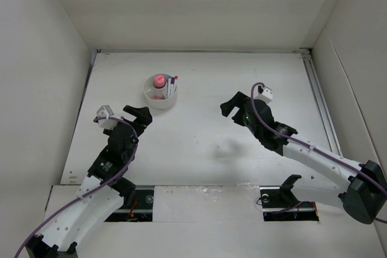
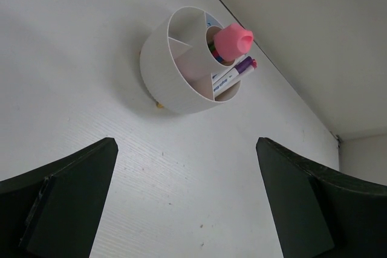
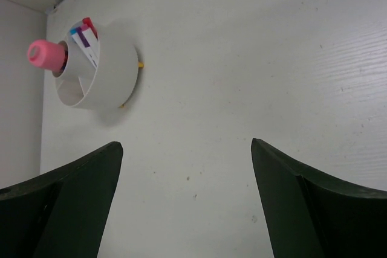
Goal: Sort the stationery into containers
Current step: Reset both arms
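The round white divided cup [image 1: 161, 96] stands at the back left of the table. In it stand a pink cylinder [image 1: 159, 80] and white pens [image 1: 172, 84] with coloured caps. The cup also shows in the left wrist view [image 2: 172, 83] with the pink cylinder [image 2: 233, 40] and the pens [image 2: 233, 75], and in the right wrist view [image 3: 112, 77] with the cylinder [image 3: 45, 54]. My left gripper [image 1: 141, 116] is open and empty, just near-left of the cup. My right gripper [image 1: 233, 106] is open and empty, well to the cup's right. The pink-and-green block is out of sight.
White walls enclose the table on the left, back and right. A metal rail [image 1: 320, 101] runs along the right edge. Small orange feet [image 3: 140, 64] show under the cup.
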`<state>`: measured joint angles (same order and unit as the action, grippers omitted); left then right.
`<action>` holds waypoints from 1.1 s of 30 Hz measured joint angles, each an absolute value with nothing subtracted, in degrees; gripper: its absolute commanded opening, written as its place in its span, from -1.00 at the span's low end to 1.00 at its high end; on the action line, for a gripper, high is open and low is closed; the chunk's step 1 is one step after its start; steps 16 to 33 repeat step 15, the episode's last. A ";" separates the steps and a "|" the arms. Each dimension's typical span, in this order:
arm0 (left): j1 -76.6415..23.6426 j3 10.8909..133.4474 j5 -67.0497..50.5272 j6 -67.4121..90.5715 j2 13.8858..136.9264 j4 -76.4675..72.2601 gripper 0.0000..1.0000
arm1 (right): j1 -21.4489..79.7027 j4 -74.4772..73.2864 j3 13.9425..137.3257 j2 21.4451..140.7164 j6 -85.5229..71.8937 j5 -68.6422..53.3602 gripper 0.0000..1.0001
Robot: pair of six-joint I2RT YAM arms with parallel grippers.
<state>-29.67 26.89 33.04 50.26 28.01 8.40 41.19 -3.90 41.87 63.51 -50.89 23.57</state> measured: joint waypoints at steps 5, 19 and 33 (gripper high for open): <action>-29.67 26.68 33.15 50.26 27.99 8.34 0.99 | 39.35 -3.73 41.87 61.82 -50.74 23.20 0.86; -29.67 26.57 33.26 50.00 28.67 7.75 0.99 | 37.56 -3.40 41.50 61.08 -50.72 20.93 0.86; -29.67 26.57 33.26 50.00 28.67 7.75 0.99 | 37.56 -3.40 41.50 61.08 -50.72 20.93 0.86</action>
